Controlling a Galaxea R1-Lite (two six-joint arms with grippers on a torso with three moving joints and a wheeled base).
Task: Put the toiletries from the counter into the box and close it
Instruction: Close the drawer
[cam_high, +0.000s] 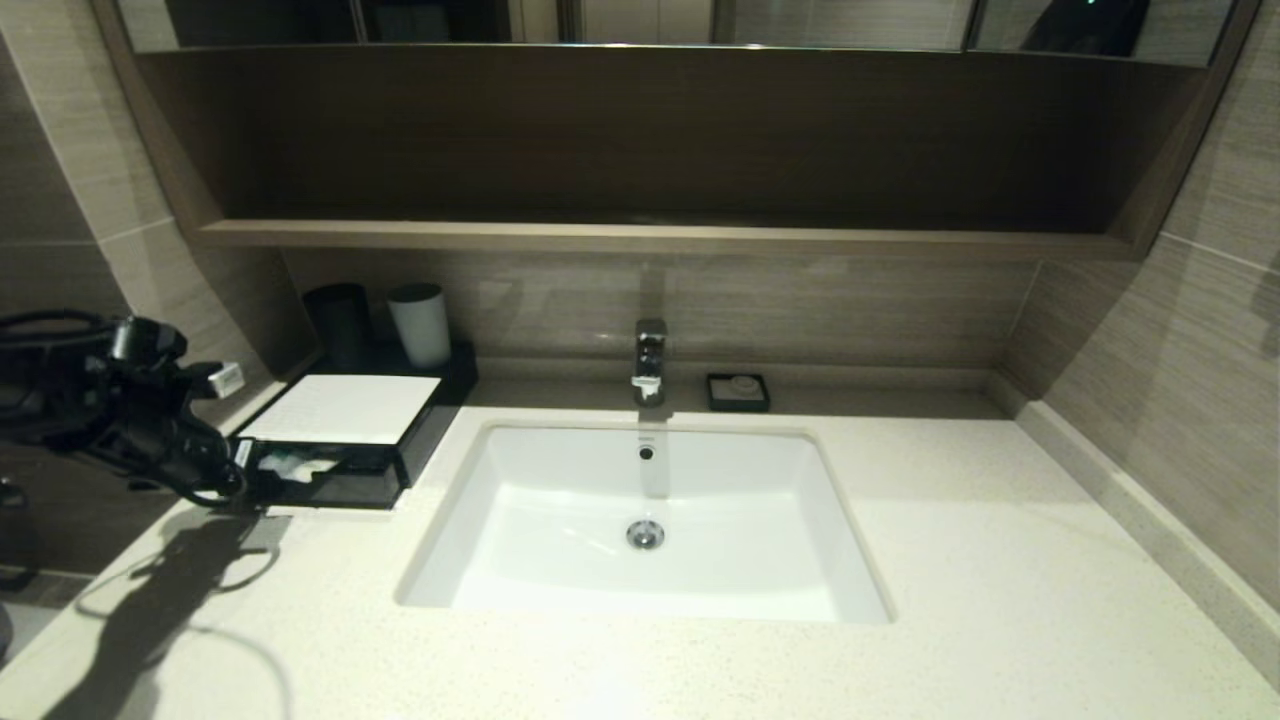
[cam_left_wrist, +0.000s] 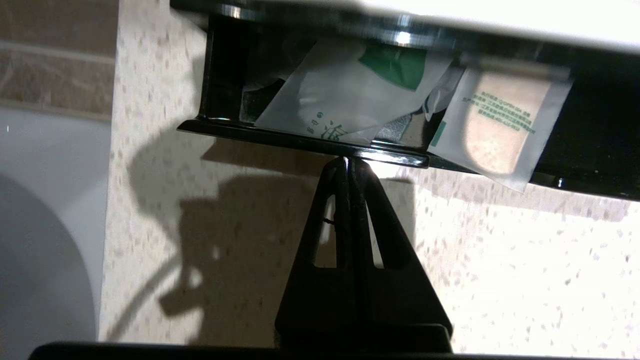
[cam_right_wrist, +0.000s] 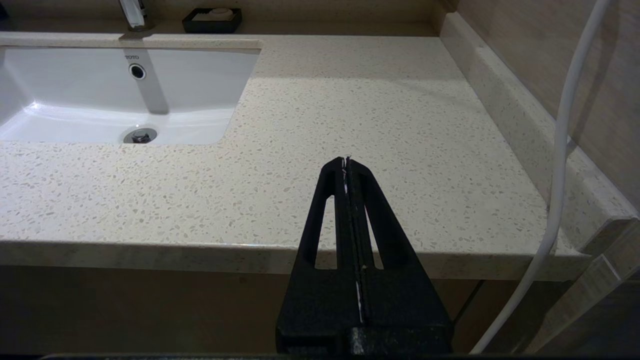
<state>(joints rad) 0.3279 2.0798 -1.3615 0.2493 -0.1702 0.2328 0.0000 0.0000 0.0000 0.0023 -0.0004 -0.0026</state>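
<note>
The black box (cam_high: 345, 408) with its white top panel stands at the back left of the counter (cam_high: 700, 660), its front drawer (cam_high: 320, 487) pulled out. Translucent white toiletries (cam_high: 295, 465) with green marks lie inside the drawer. In the left wrist view a large packet (cam_left_wrist: 345, 95) leans in the drawer and a short pouch (cam_left_wrist: 500, 130) hangs over the front rim (cam_left_wrist: 300, 142). My left gripper (cam_left_wrist: 345, 162) is shut, empty, tips touching that rim; its spot in the head view is the drawer's left front corner (cam_high: 238, 487). My right gripper (cam_right_wrist: 346, 161) is shut and empty, parked off the counter's front right edge.
A dark tumbler (cam_high: 338, 322) and a light grey cup (cam_high: 420, 322) stand behind the box. The white sink (cam_high: 640, 520), faucet (cam_high: 650, 360) and small black soap dish (cam_high: 738, 391) fill the middle. A white cable (cam_right_wrist: 560, 150) hangs beside the right wall ledge.
</note>
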